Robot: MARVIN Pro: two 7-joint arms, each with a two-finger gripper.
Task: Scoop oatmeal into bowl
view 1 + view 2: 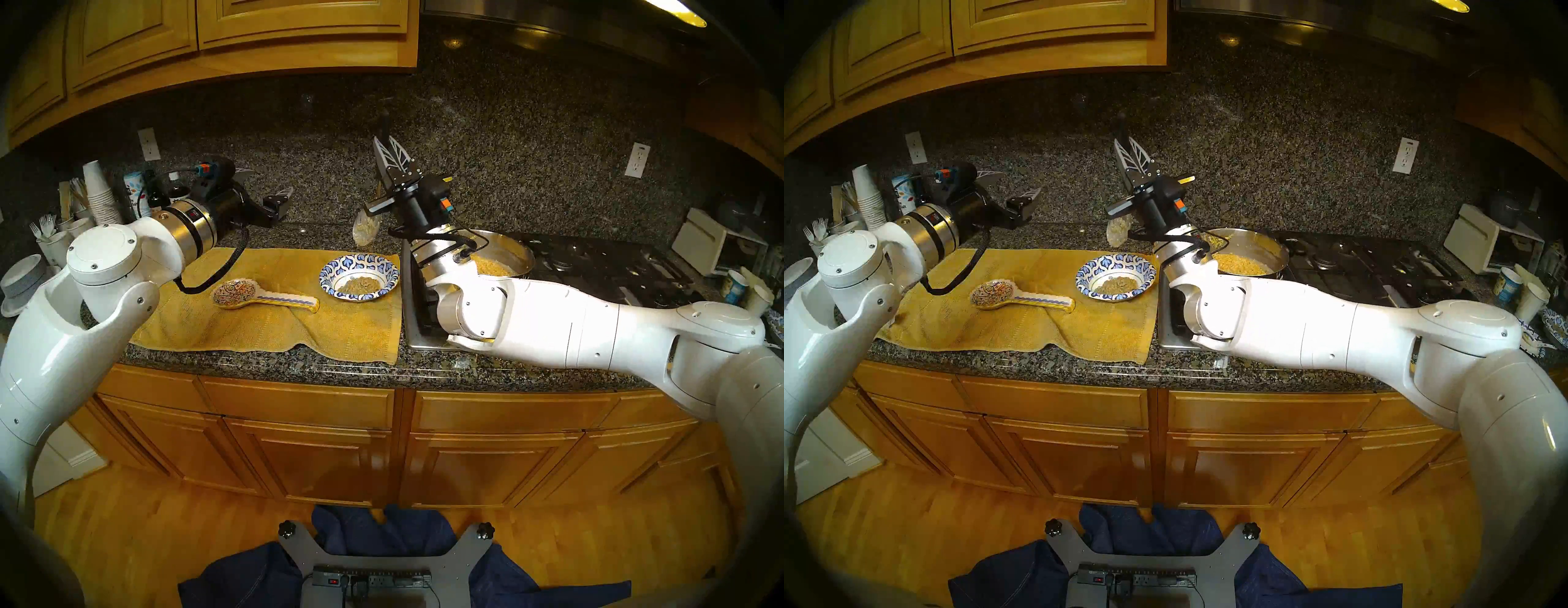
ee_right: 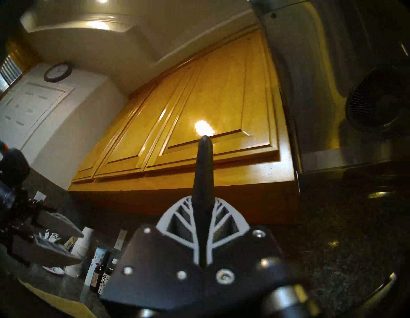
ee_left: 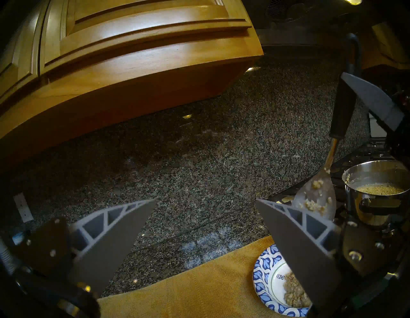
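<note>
One bowl (image 1: 359,277) of oatmeal, one steel pot (image 1: 505,254), one painted spoon rest (image 1: 265,296) and one spoon (image 1: 367,227) show. The bowl, blue-and-white leaf rim and white centre, sits on the yellow towel (image 1: 271,322), just left of the pot. Oatmeal (image 1: 355,285), tan and lumpy, lies in its centre; more fills the pot. The right gripper (image 1: 392,155) is clamped tight on the spoon's black handle, its smeared blade hanging above the bowl's far side. The left gripper (image 1: 265,184), left of the bowl, gapes wide, holding nothing.

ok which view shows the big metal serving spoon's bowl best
Left wrist: the black-handled metal serving spoon faces it, oatmeal bits stuck on. Head views show it small, partly behind the right gripper. Right wrist shows only its handle.
</note>
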